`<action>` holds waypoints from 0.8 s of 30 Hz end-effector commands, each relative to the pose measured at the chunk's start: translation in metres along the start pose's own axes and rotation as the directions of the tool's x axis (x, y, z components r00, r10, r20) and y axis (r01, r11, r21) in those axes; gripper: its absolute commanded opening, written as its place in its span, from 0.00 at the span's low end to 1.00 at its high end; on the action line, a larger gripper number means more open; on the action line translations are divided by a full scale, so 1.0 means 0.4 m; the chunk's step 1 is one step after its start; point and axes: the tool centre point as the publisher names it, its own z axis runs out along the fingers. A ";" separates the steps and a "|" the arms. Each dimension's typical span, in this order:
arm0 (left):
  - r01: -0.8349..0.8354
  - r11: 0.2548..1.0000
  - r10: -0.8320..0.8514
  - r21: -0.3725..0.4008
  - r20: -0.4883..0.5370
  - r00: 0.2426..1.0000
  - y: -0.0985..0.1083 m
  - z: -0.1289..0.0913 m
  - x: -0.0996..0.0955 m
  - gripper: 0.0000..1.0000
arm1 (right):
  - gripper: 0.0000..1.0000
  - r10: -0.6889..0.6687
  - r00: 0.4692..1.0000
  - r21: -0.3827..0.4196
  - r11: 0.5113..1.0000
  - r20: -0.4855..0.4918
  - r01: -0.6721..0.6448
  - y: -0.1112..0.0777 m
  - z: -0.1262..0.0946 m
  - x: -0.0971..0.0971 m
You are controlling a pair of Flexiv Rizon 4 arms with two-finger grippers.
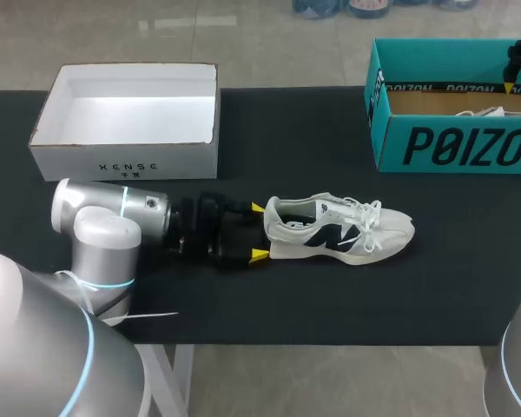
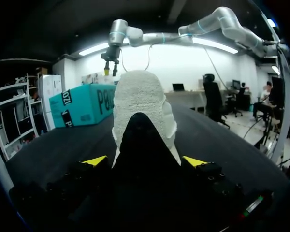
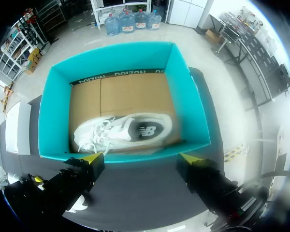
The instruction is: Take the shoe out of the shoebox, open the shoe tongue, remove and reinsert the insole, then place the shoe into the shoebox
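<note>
Black counter [image 1: 330, 295] spreads across the middle of the head view, and grey floor shows above and below it. Our left arm [image 1: 104, 226] comes in from 8 o'clock and lies low over the counter, pointing toward 3 o'clock. Our right arm [image 2: 217, 17] arches high over the far side.

At 2 o'clock stands the teal shoebox [image 1: 451, 143], open at the top, with a brown cardboard floor. At 10 o'clock stands a white box [image 1: 122, 156], also open at the top and well apart from the teal one.

The shoe [image 1: 330, 230], white with a dark mark on its side, rests on its sole on the bare counter. It sits just toward 3 o'clock of the middle, outside both boxes. Its toe points to 3 o'clock, its heel to 9 o'clock, and its laces lie loose. A second shoe [image 3: 121, 131], also white, lies on the floor of the teal shoebox.

The left jaws are spread wide at the heel of the shoe. Their yellow fingertips [image 1: 258, 254] flank the heel on either side, and the left wrist view shows a gap at each tip, so they grip nothing. The right jaws hang above the teal shoebox, spread just as wide and holding nothing, with the second shoe ahead of them.
</note>
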 end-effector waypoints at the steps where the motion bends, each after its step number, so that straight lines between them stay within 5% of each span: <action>1: 0.006 1.000 -0.006 -0.005 0.003 1.000 0.003 0.007 0.007 1.00 | 1.00 0.001 1.000 -0.002 1.000 0.000 -0.001 -0.001 0.001 0.000; 16: 0.025 0.999 -0.025 -0.023 0.010 1.000 0.012 0.033 0.015 1.00 | 1.00 0.001 1.000 -0.002 1.000 0.000 -0.001 -0.001 0.001 0.000; 17: 0.022 1.000 -0.022 -0.021 0.026 0.999 0.014 0.032 0.014 0.20 | 1.00 0.001 1.000 -0.002 1.000 0.000 -0.001 -0.001 0.001 0.000; 18: 0.020 1.000 -0.019 -0.017 0.028 0.999 0.016 0.030 0.014 0.00 | 1.00 0.001 1.000 -0.002 1.000 0.000 -0.001 -0.001 0.001 0.000; 24: 0.020 1.000 -0.019 -0.017 0.028 0.999 0.016 0.030 0.014 0.00 | 1.00 0.001 1.000 -0.002 1.000 0.000 -0.001 -0.001 0.001 0.000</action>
